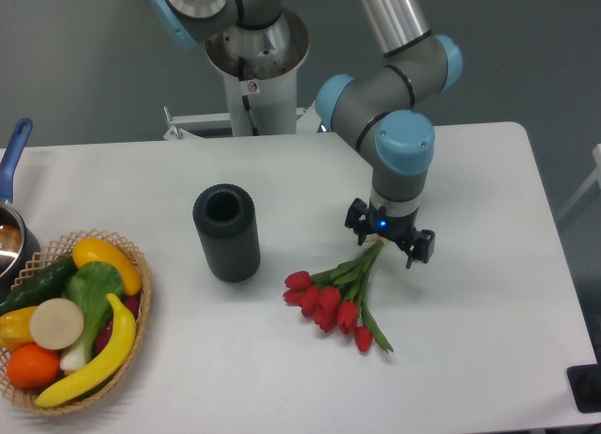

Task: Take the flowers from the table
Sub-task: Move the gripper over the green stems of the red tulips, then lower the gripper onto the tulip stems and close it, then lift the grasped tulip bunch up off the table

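The flowers (331, 299), red tulips with green stems, lie on the white table (470, 312) right of centre, heads pointing to the front left and stems running up to the right. My gripper (389, 235) points down over the stem ends. Its fingers (423, 245) stand spread on either side of the stems, and it looks open. The tips of the stems are hidden under the gripper, and I cannot see whether the fingers touch them.
A dark cylindrical vase (226, 231) stands upright left of the flowers. A woven basket (141, 302) of fruit and vegetables sits at the front left, with a blue-handled pot (11, 229) behind it. The robot base (254, 68) is at the back.
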